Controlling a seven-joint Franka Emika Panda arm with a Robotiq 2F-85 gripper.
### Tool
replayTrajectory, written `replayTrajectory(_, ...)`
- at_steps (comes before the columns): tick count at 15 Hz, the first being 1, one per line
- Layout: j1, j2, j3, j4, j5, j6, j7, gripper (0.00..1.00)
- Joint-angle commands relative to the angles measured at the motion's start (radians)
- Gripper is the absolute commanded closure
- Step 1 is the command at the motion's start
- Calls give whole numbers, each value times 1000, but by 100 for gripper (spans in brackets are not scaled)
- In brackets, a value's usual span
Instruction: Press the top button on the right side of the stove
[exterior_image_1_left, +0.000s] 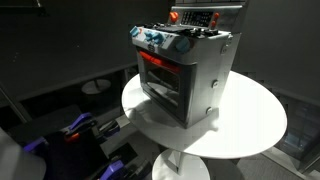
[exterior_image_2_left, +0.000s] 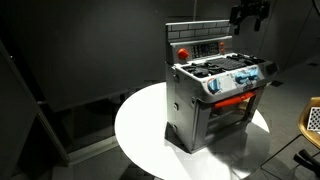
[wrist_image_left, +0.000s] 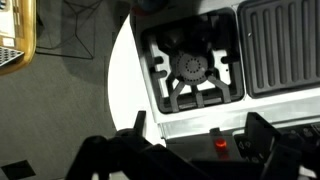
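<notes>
One round table, white, smooth and matt on top, is carried on a single white pedestal. It is the only work surface you have. Around it you have dark walls in both exterior views and a dark grey, finely speckled floor in the wrist view. At the edge of the wrist view a wooden frame, honey-coloured, stands on that floor, well apart from the table.

One stove, toy-sized and boxy, stands upright on the table top, inside the rim.
- Its side walls are plain silver sheet metal with square corners.
- A row of round knobs, all blue, runs along the front top edge.
- The oven window is dark with a red handle bar above it.
- The back panel is grey and upright, rising behind the cooktop.
- From your wrist view the cooktop shows a black burner grate, a round centre with bars radiating out to a square frame.
- Beside the grate lies a black ribbed plate with parallel grooves.
- A small red button sits on the silver strip nearest the camera.

One gripper, black, hangs in the air above and behind the back panel and touches nothing. In the wrist view your gripper looks straight down on the cooktop. Its two dark fingers are spread wide, one to each side of the grate, with nothing held between them.
</notes>
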Motion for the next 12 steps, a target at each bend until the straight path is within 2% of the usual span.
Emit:
replayTrajectory(1,-6,-110,13,-103,23,-57,-61,0)
replayTrajectory(12,-6,-443,32,-429,20,-72,-238,0)
